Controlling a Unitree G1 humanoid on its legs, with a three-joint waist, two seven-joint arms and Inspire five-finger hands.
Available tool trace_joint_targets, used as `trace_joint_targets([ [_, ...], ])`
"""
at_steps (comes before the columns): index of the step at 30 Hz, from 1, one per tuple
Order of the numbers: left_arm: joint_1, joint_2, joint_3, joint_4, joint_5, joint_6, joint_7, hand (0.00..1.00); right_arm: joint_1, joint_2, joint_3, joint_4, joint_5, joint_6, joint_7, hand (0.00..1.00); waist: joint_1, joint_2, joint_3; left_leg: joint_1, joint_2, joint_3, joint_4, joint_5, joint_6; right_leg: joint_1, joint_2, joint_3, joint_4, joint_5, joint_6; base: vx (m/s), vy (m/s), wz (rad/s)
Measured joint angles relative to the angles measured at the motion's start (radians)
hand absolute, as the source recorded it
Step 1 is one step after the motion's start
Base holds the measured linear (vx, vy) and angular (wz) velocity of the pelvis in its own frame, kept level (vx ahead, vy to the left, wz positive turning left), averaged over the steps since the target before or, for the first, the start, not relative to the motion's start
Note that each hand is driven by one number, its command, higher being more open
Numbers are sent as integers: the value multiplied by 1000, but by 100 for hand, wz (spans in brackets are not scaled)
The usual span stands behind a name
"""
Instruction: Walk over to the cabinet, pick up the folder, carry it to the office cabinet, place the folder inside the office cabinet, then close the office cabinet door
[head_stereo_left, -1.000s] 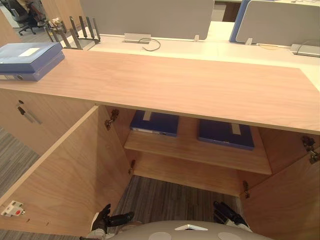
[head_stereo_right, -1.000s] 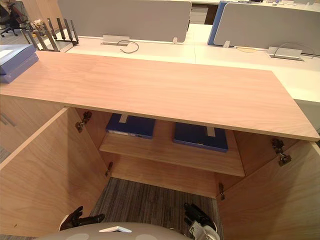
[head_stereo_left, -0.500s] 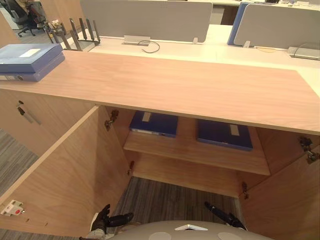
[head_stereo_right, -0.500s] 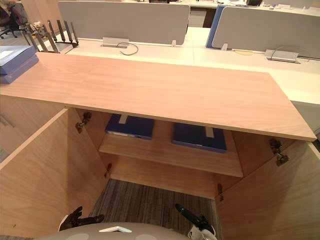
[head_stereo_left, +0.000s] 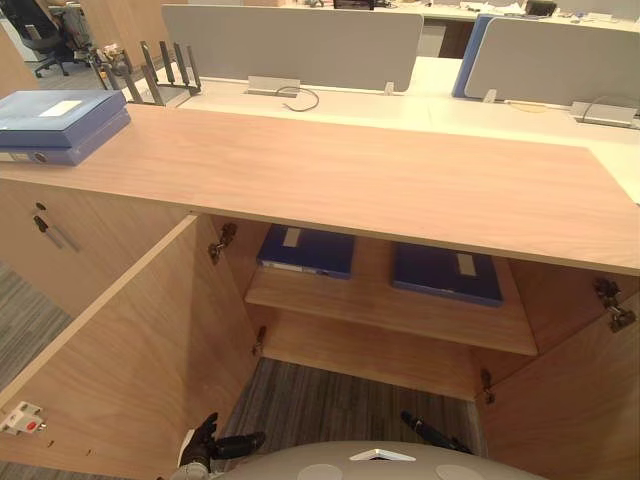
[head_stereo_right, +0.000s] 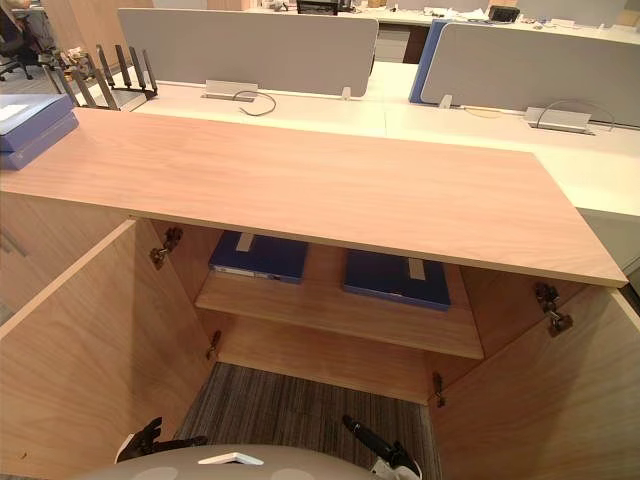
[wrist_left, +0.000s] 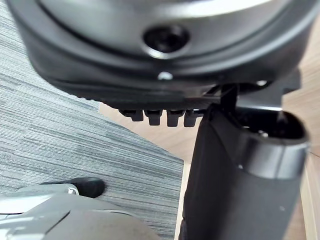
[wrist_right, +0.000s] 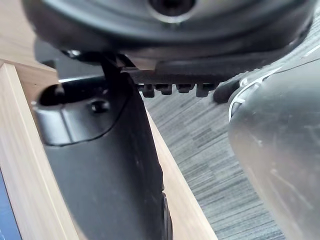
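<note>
Two dark blue folders lie flat on the shelf (head_stereo_left: 380, 312) inside the open wooden cabinet: one at the left (head_stereo_left: 307, 250), one at the right (head_stereo_left: 447, 273). A lighter blue folder stack (head_stereo_left: 60, 122) rests on the cabinet top (head_stereo_left: 350, 170) at its far left end. My left hand (head_stereo_left: 213, 446) hangs low in front of the left door, fingers straight and empty. My right hand (head_stereo_right: 367, 441) hangs low near the right door, fingers stretched out, holding nothing. Both wrist views show the thumbs (wrist_left: 235, 190) (wrist_right: 100, 165) standing free over the cabinet's wood.
Both cabinet doors stand wide open: the left door (head_stereo_left: 130, 360) and the right door (head_stereo_right: 540, 400), with striped grey carpet (head_stereo_left: 340, 400) between them. Behind the cabinet are white desks with grey dividers (head_stereo_left: 290, 40), a black file rack (head_stereo_left: 160, 65) and an office chair (head_stereo_left: 50, 30).
My right hand's fingers have gone from curled to straight, and the hand has sunk lower. The whole picture has shifted a little. The folders have not moved.
</note>
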Motion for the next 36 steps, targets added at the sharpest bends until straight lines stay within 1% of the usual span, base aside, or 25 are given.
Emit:
trace_joint_targets([
  [9,18,0,1,1,-5,0,9,100,18,6,11,10,1,0,0,100,0,-2,-6,18,-2,0,-36,21,1,-1,0,0,0,1,2,0,0,0],
  [12,18,0,7,9,-13,0,11,100,18,8,19,15,1,-1,0,100,-1,-5,-11,17,-4,0,-32,21,1,0,-2,1,1,1,2,0,0,0],
  [13,18,0,13,10,-20,0,11,100,17,10,19,15,1,-1,0,100,-1,-9,-9,9,-4,0,-10,9,0,-1,-5,2,6,1,1,0,0,0],
  [14,18,1,15,9,-28,-1,11,100,16,11,18,15,1,-1,0,100,-1,-11,-8,-7,-4,0,23,-7,1,-3,-8,2,13,-1,1,0,0,0],
  [15,16,0,23,8,-42,-2,12,100,14,12,17,15,1,-2,0,100,-1,-13,-6,-46,-1,0,110,-53,2,-9,-12,3,29,-6,0,-46,-2,1],
  [16,9,-8,30,-4,-57,-5,15,100,13,5,12,15,3,-3,0,100,-1,1,0,-114,16,-6,270,-132,1,-21,-11,5,67,-21,5,-65,31,3],
  [17,1,-19,33,-12,-68,-6,17,100,10,-8,3,15,5,-5,0,100,0,27,12,-165,40,-16,412,-208,2,-22,1,10,106,-38,9,-74,73,0],
  [18,-4,-25,33,-12,-78,-6,17,100,9,-12,0,15,5,-5,-2,100,0,40,17,-182,51,-20,471,-240,5,-24,2,16,125,-46,12,-74,136,-9],
  [19,-6,-34,33,-12,-96,-5,18,100,8,-20,-1,15,5,-8,-4,100,-1,61,24,-207,68,-21,563,-294,12,-32,7,35,170,-62,23,-67,167,-21],
  [21,-8,-37,30,-12,-119,-6,17,100,5,-24,-3,13,8,-9,-8,100,-2,78,36,-223,78,15,659,-351,33,-67,1,95,235,-75,36,-92,203,-46],
  [22,-10,-36,29,-12,-119,-6,18,100,4,-24,-3,9,10,-9,-9,100,-4,77,36,-229,78,29,678,-362,43,-82,-4,116,246,-72,40,-135,227,-70],
  [23,-15,-30,18,-12,-118,-9,17,100,2,-23,-1,-1,19,-10,-9,100,-4,74,37,-245,80,67,706,-376,62,-121,-16,163,264,-61,55,-180,264,-82],
  [24,-19,-27,8,-10,-118,-12,17,100,-1,-20,-1,-10,24,-11,-9,100,-10,72,42,-258,76,110,722,-385,78,-164,-29,206,276,-41,42,-238,293,-93],
  [25,-23,-27,0,-4,-117,-18,17,100,-3,-19,1,-20,43,-11,-7,100,-17,75,44,-268,76,135,725,-394,84,-187,-35,218,274,-21,13,-233,242,-72],
  [26,-24,-26,0,-2,-115,-21,17,100,-1,-18,1,-31,51,-10,-6,100,-25,78,46,-276,77,147,725,-396,89,-199,-37,217,269,-4,-16,-239,211,-59],
  [27,-24,-25,-1,-2,-113,-22,18,100,10,-13,2,-51,59,-11,-5,100,-38,81,47,-281,78,173,714,-398,97,-213,-43,203,253,25,-70,-234,208,-60],
  [28,-21,-27,0,-2,-113,-21,18,100,25,-13,12,-68,67,-11,-5,100,-44,85,46,-279,81,200,689,-395,103,-224,-52,162,263,25,-77,-201,191,-58],
  [29,-21,-27,-1,-1,-113,-21,19,100,32,-13,17,-73,68,-10,-5,100,-49,86,45,-276,81,211,670,-389,103,-229,-51,137,281,24,-78,-152,131,-51],
  [30,-22,-26,-1,3,-109,-19,19,100,45,-13,26,-75,68,-10,-7,100,-52,87,45,-253,81,243,601,-355,104,-233,-46,96,350,9,-96,-94,64,-39],
  [31,-22,-27,-3,10,-102,-15,18,100,61,-12,28,-79,68,-10,-7,100,-53,89,46,-222,79,269,513,-310,98,-228,-32,76,434,-13,-124,-73,45,-35],
  [32,-22,-27,-3,10,-92,-11,18,100,66,-10,28,-80,69,-11,-7,100,-53,89,48,-204,75,278,466,-291,90,-224,-22,73,473,-24,-134,-45,30,-26],
  [33,-22,-29,-3,10,-81,-6,17,100,70,-9,27,-80,73,-12,-7,100,-54,86,49,-186,68,289,401,-257,87,-210,-11,61,525,-49,-137,-27,26,-23],
  [34,-22,-27,-3,10,-75,-2,16,100,71,-6,30,-78,75,-12,-7,100,-52,85,51,-160,51,290,321,-212,82,-174,-5,41,562,-76,-135,-13,0,-28],
  [35,-22,-22,-2,10,-75,-2,16,100,71,-1,32,-73,75,-12,-7,100,-51,73,57,-139,35,288,264,-171,84,-123,-2,20,556,-87,-136,-33,-33,-27],
  [36,-22,-19,-1,9,-75,-1,15,100,71,2,32,-68,75,-12,-8,100,-49,66,57,-140,27,288,244,-153,93,-98,-1,6,546,-89,-132,-49,-81,-28],
])
